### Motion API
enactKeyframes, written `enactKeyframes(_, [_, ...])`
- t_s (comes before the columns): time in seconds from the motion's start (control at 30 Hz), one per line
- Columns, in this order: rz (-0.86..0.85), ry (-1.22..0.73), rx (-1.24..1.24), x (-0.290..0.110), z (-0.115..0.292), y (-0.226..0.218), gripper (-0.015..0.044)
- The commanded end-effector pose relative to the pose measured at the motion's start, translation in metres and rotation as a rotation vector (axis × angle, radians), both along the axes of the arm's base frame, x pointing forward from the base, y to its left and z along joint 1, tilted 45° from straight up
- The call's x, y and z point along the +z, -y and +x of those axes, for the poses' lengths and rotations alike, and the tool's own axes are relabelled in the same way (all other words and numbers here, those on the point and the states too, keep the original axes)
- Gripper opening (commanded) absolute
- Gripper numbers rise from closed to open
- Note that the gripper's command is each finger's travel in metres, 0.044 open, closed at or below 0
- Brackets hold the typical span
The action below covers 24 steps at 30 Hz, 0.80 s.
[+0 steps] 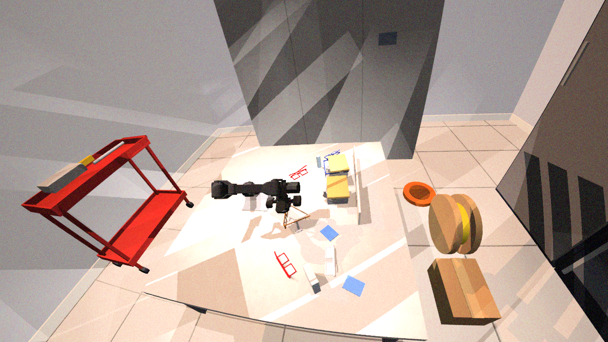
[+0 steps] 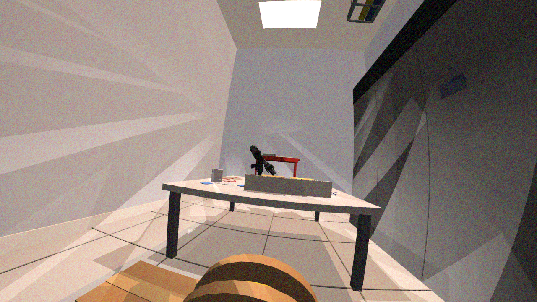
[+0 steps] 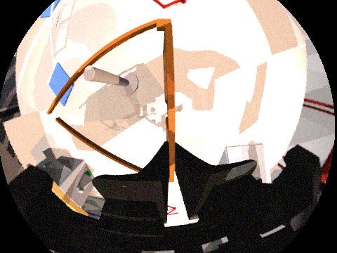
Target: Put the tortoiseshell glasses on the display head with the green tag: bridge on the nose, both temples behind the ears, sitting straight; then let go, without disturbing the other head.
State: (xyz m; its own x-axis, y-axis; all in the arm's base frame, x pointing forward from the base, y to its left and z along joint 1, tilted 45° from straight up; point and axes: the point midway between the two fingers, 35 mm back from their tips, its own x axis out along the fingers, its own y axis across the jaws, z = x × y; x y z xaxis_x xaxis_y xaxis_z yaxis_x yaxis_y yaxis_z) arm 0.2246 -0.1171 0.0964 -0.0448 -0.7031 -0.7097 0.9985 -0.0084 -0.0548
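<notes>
My gripper (image 1: 285, 209) (image 3: 168, 145) is shut on the tortoiseshell glasses (image 1: 292, 216) (image 3: 170, 75). It grips the front of the orange-brown frame and holds it above the middle of the table (image 1: 212, 272), with both temples spread open. Two display heads with yellow tops (image 1: 337, 187) (image 1: 338, 162) stand to the right of the gripper, against a low board (image 1: 357, 187). In the wrist view a small green tag (image 3: 88, 174) shows on a head at the lower left edge. In the top and exterior views I cannot tell which head carries it. In the exterior view the arm (image 2: 259, 159) rises behind the grey board (image 2: 287, 186), which hides the glasses.
Red glasses lie at the back (image 1: 299, 172) and in front (image 1: 284, 263); blue glasses (image 1: 327, 163) are by the far head. Blue cards (image 1: 328, 232) (image 1: 353, 285), a white box (image 1: 311, 278) and a small grey peg (image 3: 105, 77) lie on the table. A red cart (image 1: 127, 204) stands left.
</notes>
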Motion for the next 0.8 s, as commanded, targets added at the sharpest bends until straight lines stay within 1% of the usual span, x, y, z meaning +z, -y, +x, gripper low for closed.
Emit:
enactKeyframes(0.0, [0.000, -0.010, -0.002, -0.004, -0.005, -0.002, 0.0000])
enactKeyframes(0.77, [0.001, -0.010, -0.002, -0.016, -0.010, -0.014, 0.0000])
